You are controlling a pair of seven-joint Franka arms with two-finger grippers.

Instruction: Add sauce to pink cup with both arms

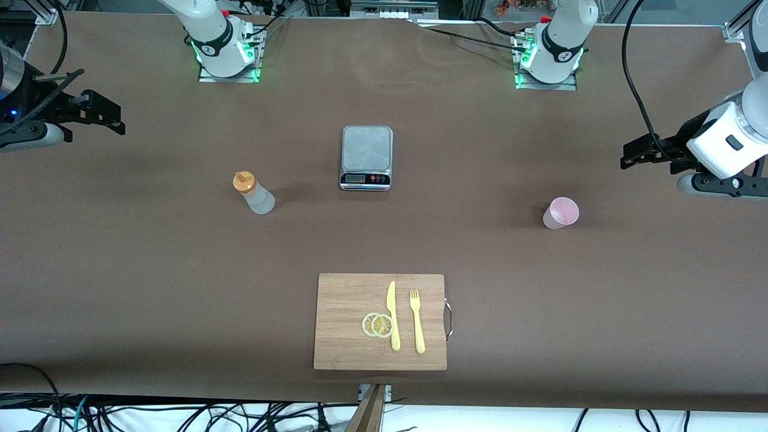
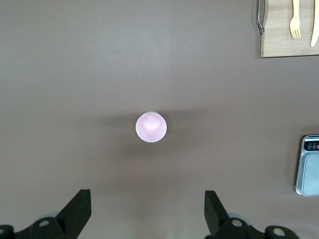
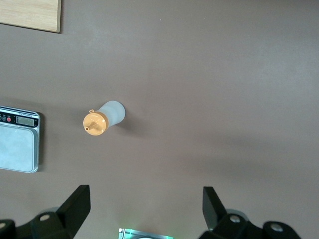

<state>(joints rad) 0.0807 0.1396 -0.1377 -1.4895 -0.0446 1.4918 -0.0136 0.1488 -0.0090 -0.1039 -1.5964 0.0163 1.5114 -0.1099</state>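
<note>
With my right gripper [image 3: 142,211] wide, I'd descend squarely on the sauce [image 1: 254,193], at nine o'clock from the scale [image 1: 366,157]; my left gripper [image 2: 144,211], also wide, waits above the pink cup [image 2: 151,127].

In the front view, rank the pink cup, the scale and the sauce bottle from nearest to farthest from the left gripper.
From the left gripper:
1. Pink cup, at the left arm's end of the table.
2. Scale, mid-table.
3. Sauce bottle, toward the right arm's end.

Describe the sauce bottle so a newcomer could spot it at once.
Start at the kitchen scale mid-table. Toward the right arm's end of the table, slightly nearer the front camera, stands the sauce bottle. It is whitish and translucent, the only thing with an orange nozzle cap.
</note>
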